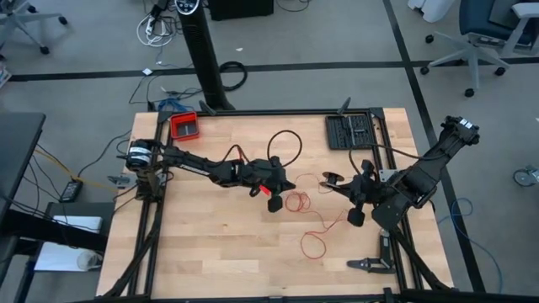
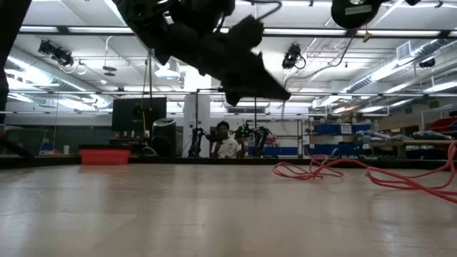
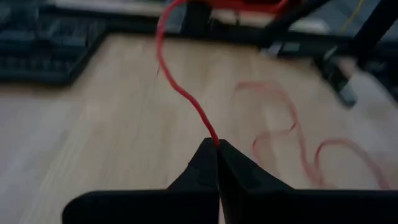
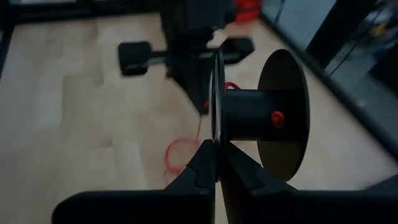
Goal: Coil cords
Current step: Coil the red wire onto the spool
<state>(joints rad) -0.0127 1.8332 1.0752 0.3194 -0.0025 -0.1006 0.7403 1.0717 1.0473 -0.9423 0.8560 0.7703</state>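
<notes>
Wood surface (image 1: pixel 210 244): thin limp cord (image 1: pixel 296 202), left jaws pinch it; right jaws clamp spool (image 4: pixel 261 118) rim.

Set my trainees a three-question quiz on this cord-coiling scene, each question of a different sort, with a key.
1. True or false: the left gripper is shut on the red cord.
2. What does the right gripper hold? A) a black spool B) a red tray C) nothing
3. Fill in: away from the grip, the cord lies in loose loops on the ____.

Key: 1 true; 2 A, pinched by its flange; 3 table.
</notes>
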